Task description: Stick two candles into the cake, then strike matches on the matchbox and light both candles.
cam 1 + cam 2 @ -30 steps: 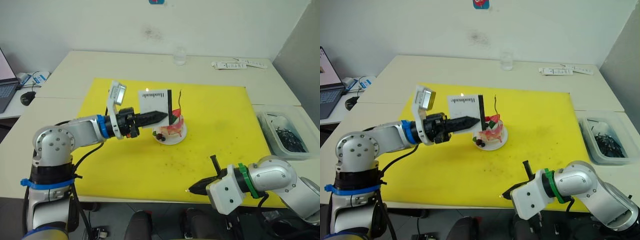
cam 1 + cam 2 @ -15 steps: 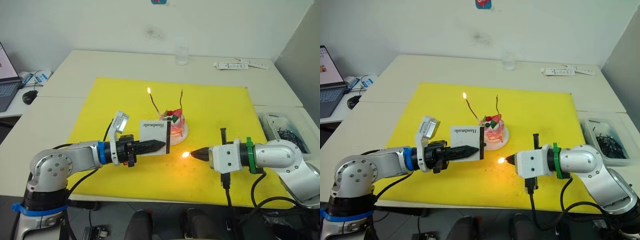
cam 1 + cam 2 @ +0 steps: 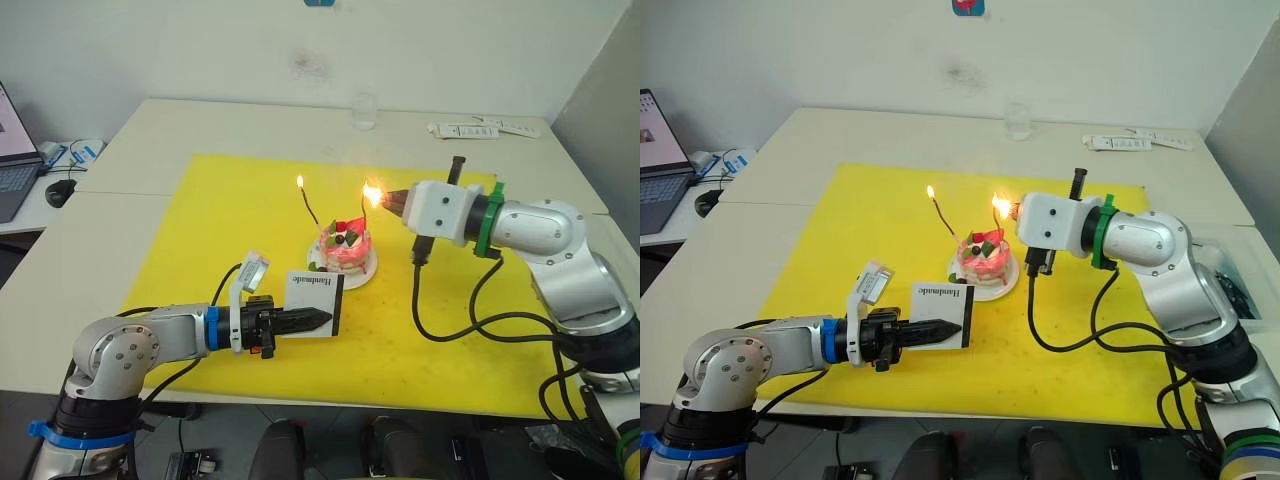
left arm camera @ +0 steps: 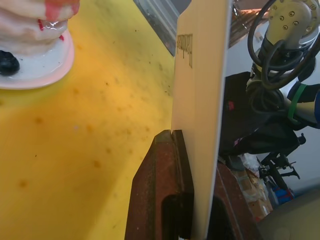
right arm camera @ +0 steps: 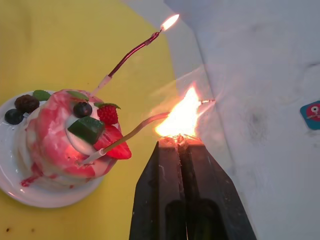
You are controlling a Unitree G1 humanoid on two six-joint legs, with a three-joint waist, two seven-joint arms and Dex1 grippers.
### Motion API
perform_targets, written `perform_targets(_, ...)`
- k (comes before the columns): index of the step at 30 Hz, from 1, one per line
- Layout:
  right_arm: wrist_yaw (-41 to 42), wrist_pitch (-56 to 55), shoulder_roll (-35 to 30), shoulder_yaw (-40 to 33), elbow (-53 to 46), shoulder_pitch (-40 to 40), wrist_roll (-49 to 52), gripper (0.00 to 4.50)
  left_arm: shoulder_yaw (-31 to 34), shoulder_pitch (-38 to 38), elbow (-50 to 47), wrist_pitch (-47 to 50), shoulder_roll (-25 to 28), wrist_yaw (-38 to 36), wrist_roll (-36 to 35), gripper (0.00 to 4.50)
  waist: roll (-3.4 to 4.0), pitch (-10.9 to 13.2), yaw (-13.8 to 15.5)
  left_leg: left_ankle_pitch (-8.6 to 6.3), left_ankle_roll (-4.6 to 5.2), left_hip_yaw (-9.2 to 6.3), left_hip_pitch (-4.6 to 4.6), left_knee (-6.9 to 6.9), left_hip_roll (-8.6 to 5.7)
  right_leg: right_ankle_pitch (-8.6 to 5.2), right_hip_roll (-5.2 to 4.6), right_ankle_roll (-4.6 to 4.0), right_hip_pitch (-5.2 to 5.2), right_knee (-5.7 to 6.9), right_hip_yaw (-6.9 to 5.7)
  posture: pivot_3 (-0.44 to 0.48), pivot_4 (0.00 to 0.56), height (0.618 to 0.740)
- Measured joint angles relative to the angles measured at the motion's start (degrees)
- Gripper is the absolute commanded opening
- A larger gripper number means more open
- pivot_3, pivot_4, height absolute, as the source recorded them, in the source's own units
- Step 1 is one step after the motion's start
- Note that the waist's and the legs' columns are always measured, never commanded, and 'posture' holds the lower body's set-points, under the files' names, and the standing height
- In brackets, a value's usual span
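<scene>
We see the left gripper point(image 3: 322, 320) clamped on the matchbox point(image 3: 314, 302), printed "Handmade", just in front of the cake point(image 3: 344, 248). The right gripper point(image 5: 178, 141), fingers pressed together on a burning match point(image 5: 186, 120), holds the flame at the tip of the candle point(image 5: 131, 133) nearer it; the other candle point(image 3: 308, 205) on the cake is lit.

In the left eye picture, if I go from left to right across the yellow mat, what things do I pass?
Left gripper pinching the matchbox → first candle's flame → cake → flame at the second candle → right gripper.
</scene>
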Motion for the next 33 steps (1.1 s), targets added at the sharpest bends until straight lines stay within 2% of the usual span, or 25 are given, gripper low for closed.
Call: perform_targets(33, 0.0, -5.7, 0.7, -0.1, 4.1, -1.5, -4.0, 0.04, -0.5, -2.1, -0.2, 0.5, -1.5, 1.3, -0.1, 0.00, 0.00, 0.0, -0.1, 0.00, 0.00, -0.01, 0.01, 0.00, 0.00, 0.02, 0.01, -0.02, 0.00, 0.04, -0.02, 0.000, 0.150, 0.740)
